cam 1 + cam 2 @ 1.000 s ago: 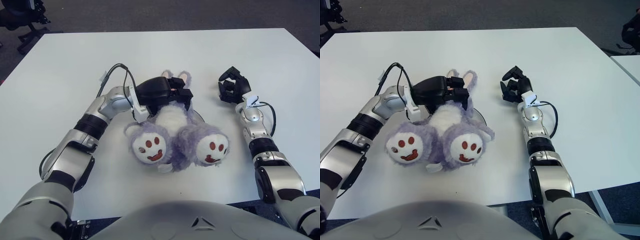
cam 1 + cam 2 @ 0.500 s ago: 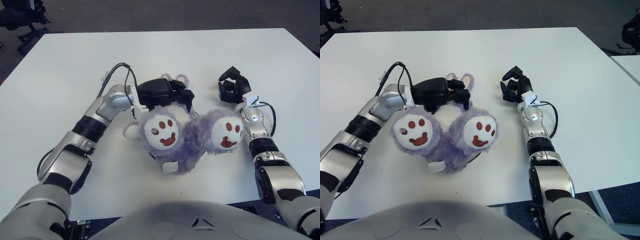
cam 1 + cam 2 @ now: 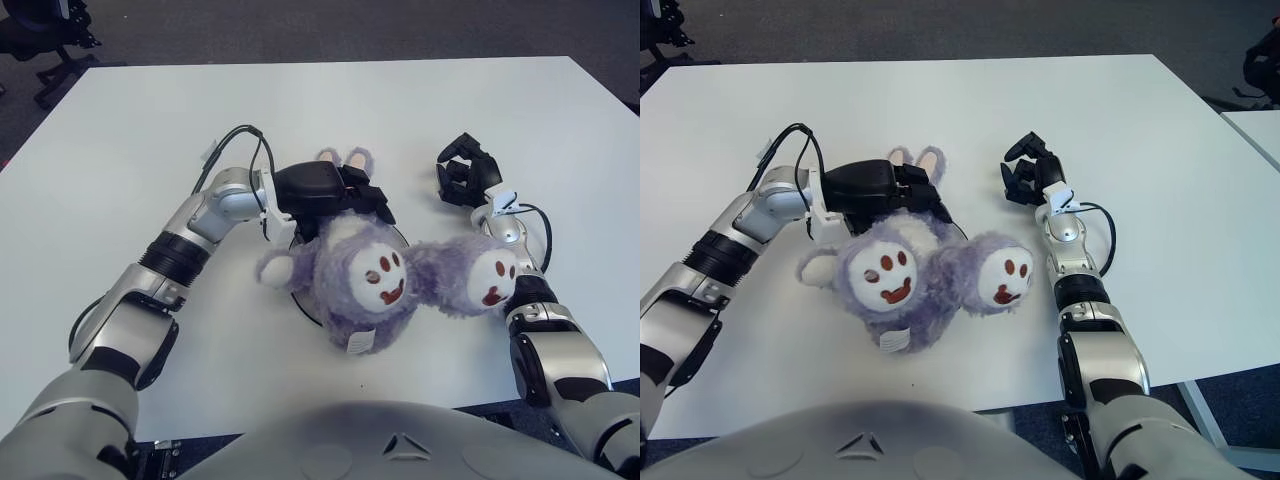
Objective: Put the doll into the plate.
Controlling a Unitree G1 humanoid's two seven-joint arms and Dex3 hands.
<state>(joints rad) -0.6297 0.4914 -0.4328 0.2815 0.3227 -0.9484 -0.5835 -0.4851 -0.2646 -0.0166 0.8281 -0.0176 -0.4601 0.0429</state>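
White tabletop (image 3: 150, 130) carries a plate (image 3: 303, 300) under the purple plush doll (image 3: 360, 275). Left robot hand (image 3: 335, 190) is opening, letting go of its head. Right robot hand (image 3: 465, 180) rests curled, empty.

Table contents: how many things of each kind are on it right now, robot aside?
Doll: 1, purple and white plush, being released at its head end by the left hand.
Plate: 1, mostly hidden under the doll.
Total: 2.
The right hand holds nothing.
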